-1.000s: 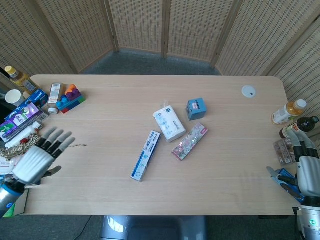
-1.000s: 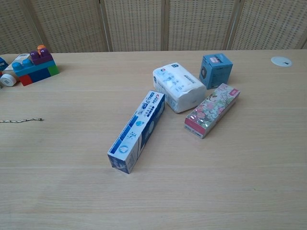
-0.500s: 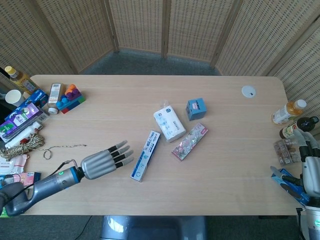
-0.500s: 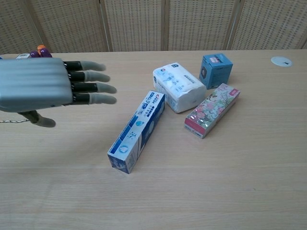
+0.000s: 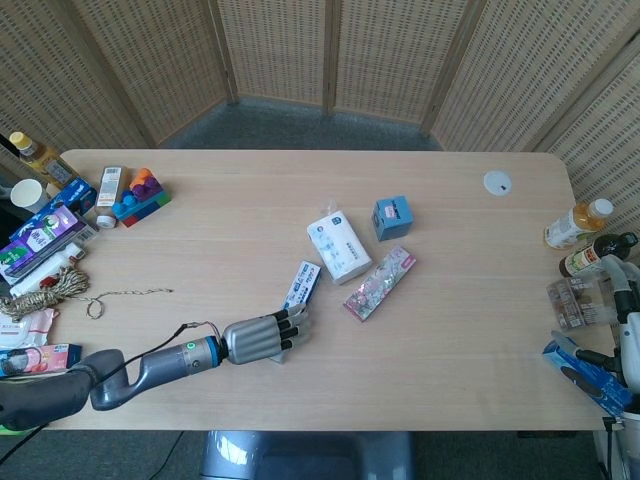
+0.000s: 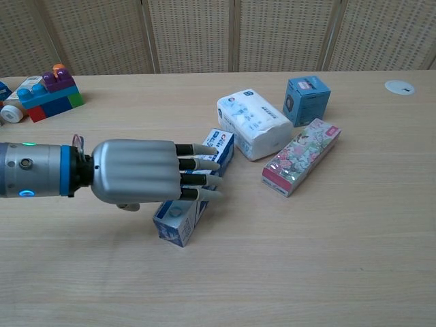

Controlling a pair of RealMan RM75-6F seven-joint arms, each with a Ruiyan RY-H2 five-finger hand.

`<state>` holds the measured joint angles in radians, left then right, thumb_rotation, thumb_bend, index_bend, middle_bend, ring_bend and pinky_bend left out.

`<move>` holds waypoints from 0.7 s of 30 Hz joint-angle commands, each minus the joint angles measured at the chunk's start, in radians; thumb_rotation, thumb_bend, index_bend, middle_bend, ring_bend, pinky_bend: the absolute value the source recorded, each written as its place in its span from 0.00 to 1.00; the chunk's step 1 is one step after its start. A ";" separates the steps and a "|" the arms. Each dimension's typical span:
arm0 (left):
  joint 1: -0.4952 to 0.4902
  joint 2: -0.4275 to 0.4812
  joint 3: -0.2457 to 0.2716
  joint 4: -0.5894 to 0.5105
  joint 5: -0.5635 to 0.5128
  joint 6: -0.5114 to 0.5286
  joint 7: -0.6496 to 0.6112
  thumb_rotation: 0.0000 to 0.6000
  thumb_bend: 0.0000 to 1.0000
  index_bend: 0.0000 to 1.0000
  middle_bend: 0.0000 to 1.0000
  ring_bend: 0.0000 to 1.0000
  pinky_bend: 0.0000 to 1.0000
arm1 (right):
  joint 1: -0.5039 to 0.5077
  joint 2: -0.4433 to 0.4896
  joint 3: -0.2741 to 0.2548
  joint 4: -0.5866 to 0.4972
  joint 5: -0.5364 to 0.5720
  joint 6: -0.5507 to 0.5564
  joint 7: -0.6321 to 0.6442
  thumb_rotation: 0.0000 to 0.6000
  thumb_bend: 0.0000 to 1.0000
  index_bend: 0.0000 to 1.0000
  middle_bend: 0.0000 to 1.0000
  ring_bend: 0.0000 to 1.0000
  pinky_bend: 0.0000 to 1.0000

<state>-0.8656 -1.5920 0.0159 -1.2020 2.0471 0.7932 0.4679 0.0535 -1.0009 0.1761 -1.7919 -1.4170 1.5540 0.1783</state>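
My left hand [image 5: 262, 337] reaches across the table from the left and lies over the near end of a long blue-and-white box [image 5: 303, 283]. In the chest view the left hand [image 6: 146, 172] has its fingers stretched out and slightly apart over the top of the blue-and-white box [image 6: 219, 146], with the thumb low beside it; no grip shows. Past the box lie a white tissue pack [image 6: 253, 122], a small blue box [image 6: 306, 99] and a pink floral box [image 6: 302, 156]. Only a sliver of my right hand [image 5: 631, 325] shows at the far right edge, with its thumb and some of its fingers in view.
Toy blocks [image 5: 141, 196], a purple box [image 5: 40, 236], a bottle [image 5: 36, 155], a cup [image 5: 28, 194] and twine [image 5: 60, 290] crowd the left edge. Two bottles [image 5: 577, 223] and a blue packet [image 5: 585, 370] sit at the right edge. A white disc [image 5: 497, 182] lies at the back right.
My left hand swept from the left table edge toward the middle and now lies over the near end of the long box. The right hand slid further out of the frame.
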 commanded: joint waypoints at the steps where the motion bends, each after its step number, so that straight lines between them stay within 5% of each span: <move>1: -0.015 -0.050 0.011 0.047 -0.022 -0.005 0.005 1.00 0.04 0.00 0.00 0.00 0.01 | -0.003 0.005 0.001 0.000 0.000 0.002 0.008 1.00 0.00 0.00 0.00 0.00 0.00; 4: -0.024 -0.101 0.029 0.097 -0.020 0.024 -0.015 1.00 0.04 0.03 0.00 0.00 0.09 | -0.005 0.010 0.000 -0.001 -0.004 0.004 0.018 1.00 0.00 0.00 0.00 0.00 0.00; 5: -0.024 -0.120 0.035 0.118 -0.017 0.047 -0.032 1.00 0.06 0.11 0.01 0.02 0.19 | -0.005 0.011 0.000 -0.002 -0.005 0.004 0.021 1.00 0.00 0.00 0.00 0.00 0.00; 7: -0.023 -0.164 0.046 0.169 -0.012 0.103 -0.072 1.00 0.08 0.32 0.18 0.20 0.38 | -0.006 0.013 0.000 -0.002 -0.006 0.004 0.025 1.00 0.00 0.00 0.00 0.00 0.00; 8: -0.025 -0.180 0.051 0.190 -0.009 0.123 -0.088 1.00 0.10 0.47 0.35 0.36 0.48 | -0.006 0.014 0.000 -0.001 -0.006 0.004 0.026 1.00 0.00 0.00 0.00 0.00 0.00; 11: -0.030 -0.209 0.069 0.247 -0.004 0.150 -0.099 1.00 0.15 0.74 0.65 0.63 0.64 | -0.007 0.016 0.002 0.000 -0.004 0.005 0.030 1.00 0.00 0.00 0.00 0.00 0.00; 21: -0.018 -0.150 0.066 0.177 -0.039 0.252 -0.068 1.00 0.16 0.77 0.69 0.67 0.68 | -0.008 0.019 -0.001 -0.002 -0.011 0.008 0.030 1.00 0.00 0.00 0.00 0.00 0.00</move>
<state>-0.8877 -1.7732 0.0911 -0.9846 2.0154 1.0079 0.3901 0.0454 -0.9824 0.1755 -1.7937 -1.4285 1.5620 0.2080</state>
